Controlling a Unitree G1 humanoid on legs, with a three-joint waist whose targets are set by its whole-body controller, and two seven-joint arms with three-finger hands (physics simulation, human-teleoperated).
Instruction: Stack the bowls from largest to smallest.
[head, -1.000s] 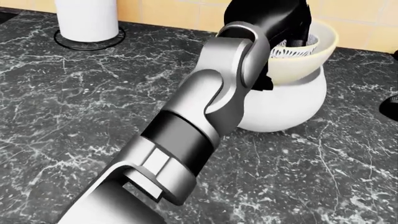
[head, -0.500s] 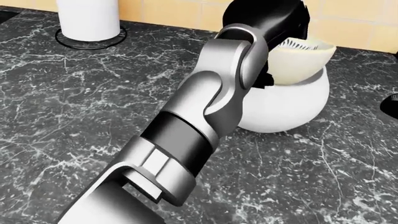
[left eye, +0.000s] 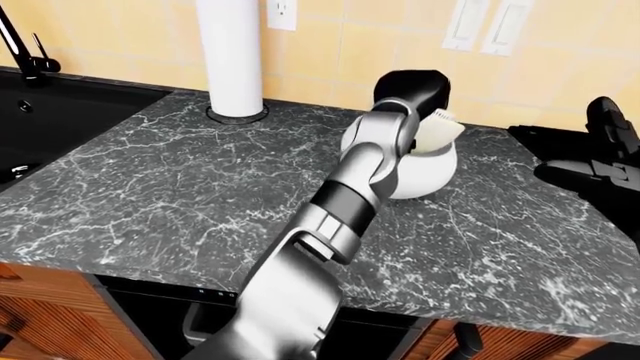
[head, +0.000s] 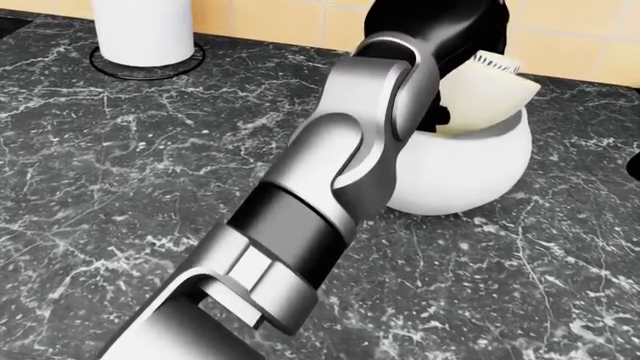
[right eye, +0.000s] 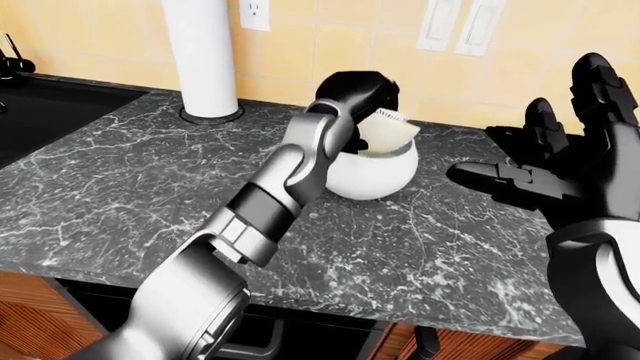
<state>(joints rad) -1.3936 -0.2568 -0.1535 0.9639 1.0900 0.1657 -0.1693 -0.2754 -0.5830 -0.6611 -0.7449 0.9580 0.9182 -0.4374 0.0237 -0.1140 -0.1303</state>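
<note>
Dark marbled counter (left eye: 150, 187) runs below a yellow tiled wall, with a white paper towel roll (left eye: 230, 56) standing near the wall and a black sink (left eye: 60, 112) at the left of the left-eye view. Just right of the roll, the large white bowl (head: 460, 169) sits on the counter with the smaller cream bowl (head: 485, 94) tipped steeply on edge inside it. The left hand (right eye: 355, 90) reaches over that cream bowl, its fingers hidden so their grip cannot be told, while the right hand (right eye: 570, 169) hovers well apart with fingers spread.
</note>
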